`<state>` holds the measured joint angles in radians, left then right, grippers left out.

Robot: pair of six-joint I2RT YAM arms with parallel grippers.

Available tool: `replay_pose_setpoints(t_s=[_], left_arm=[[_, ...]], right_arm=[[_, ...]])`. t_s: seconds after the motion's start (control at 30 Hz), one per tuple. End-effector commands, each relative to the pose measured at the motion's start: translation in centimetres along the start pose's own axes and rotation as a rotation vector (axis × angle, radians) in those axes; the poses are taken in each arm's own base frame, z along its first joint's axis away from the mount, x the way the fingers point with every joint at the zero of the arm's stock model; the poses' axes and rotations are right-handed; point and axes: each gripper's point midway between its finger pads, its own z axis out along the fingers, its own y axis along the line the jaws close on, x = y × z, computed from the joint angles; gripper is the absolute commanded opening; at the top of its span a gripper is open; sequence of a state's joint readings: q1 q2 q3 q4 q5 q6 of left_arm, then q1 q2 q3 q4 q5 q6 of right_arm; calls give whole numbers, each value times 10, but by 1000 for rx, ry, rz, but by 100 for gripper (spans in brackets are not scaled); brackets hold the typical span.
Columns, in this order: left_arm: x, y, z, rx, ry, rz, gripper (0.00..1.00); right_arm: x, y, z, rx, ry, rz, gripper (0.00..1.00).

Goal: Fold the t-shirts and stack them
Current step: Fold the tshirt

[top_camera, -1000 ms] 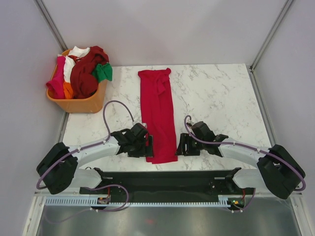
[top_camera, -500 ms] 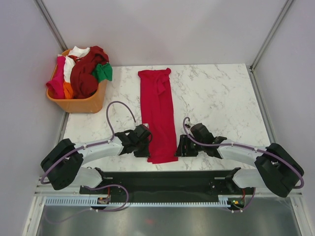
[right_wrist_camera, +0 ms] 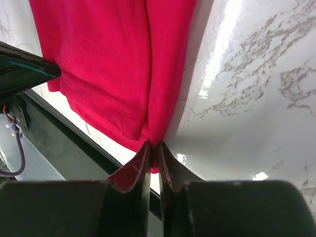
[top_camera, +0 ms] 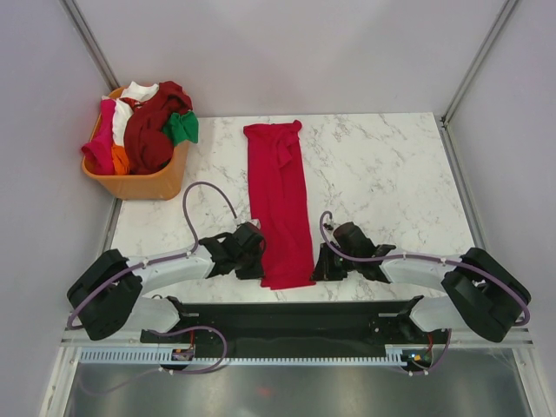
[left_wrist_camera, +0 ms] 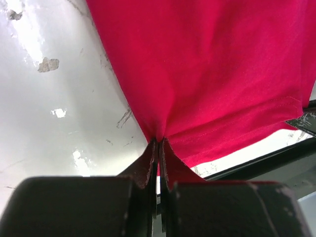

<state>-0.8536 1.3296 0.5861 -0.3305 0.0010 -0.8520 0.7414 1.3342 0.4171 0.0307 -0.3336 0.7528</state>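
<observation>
red t-shirt (top_camera: 278, 204): folded into a long narrow strip, lying flat down the middle of the table (top_camera: 391, 165). One short end sits at the far edge. The hemmed end is near the arms, close to the near edge.
left gripper (left_wrist_camera: 158, 143): low at the shirt's near-left corner, jaws pressed together on the cloth edge. The fabric puckers into the pinch point, with only a thin sliver of gap between the fingers.
right gripper (right_wrist_camera: 152, 144): at the near-right corner, jaws likewise closed on the folded edge. The cloth layers gather into the tips.
arms: both reach in low from either side, and the shirt's near end lies between the two grippers.
hem: stitch line is visible across the near end in the left wrist view. The near end is still on the marble.
basket (top_camera: 139, 184): orange plastic, at the far-left corner of the table and well apart from the red shirt.
basket load: heaped unfolded shirts, namely maroon (top_camera: 152, 130), magenta (top_camera: 100, 139), white (top_camera: 137, 91), green (top_camera: 182, 129) and a bit of orange cloth (top_camera: 120, 159).
</observation>
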Motion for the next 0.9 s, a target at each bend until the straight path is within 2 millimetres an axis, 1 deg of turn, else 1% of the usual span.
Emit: replay_pose_setpoints(t_s=[0.0,0.07,0.1,0.3,0.4,0.43,0.53,0.57,0.6,0.63,0.67,0.7,0.73,0.77,0.8,0.83,0.87], left_arm=[[6,14,0,-37,-16,-33,2],[8,15,-1,-37,-14,-40,2],[10,16,-2,-35,-14,-43,2],[20,28,-3,-38,-11,-60,2],[25,32,-4,-40,-4,-66,2],[25,30,-5,-31,-5,-73,2],[27,27,-7,-10,5,-79,2],[27,20,-12,22,8,-79,2],[27,17,-15,40,10,-79,2],[29,12,-20,62,14,-81,2],[23,4,-28,96,-11,-83,2],[24,6,-33,92,-10,-87,2],[23,5,-38,96,-16,-93,2],[21,3,-43,102,-27,-92,2],[16,1,-54,108,-46,-95,2],[13,0,-59,110,-56,-93,2],[10,-3,-65,118,-66,-88,2]], right_arm=[[16,-22,0,74,26,4,16],[19,-24,-1,77,29,6,4],[19,-24,-2,74,28,4,0],[20,-24,-4,73,23,10,0],[19,-20,-4,62,23,9,0],[18,-19,-4,58,23,12,0],[12,-6,-8,30,9,4,0],[17,-5,-11,46,27,4,0],[14,-1,-15,50,9,-1,0],[5,5,-19,57,-17,-13,0],[5,10,-22,59,-22,-21,0],[4,14,-30,61,-31,-21,0],[-3,21,-35,52,-55,-26,0],[-5,27,-39,41,-66,-27,0],[-8,33,-47,30,-80,-26,0],[-15,44,-53,11,-102,-34,0],[-19,50,-58,2,-117,-35,0]])
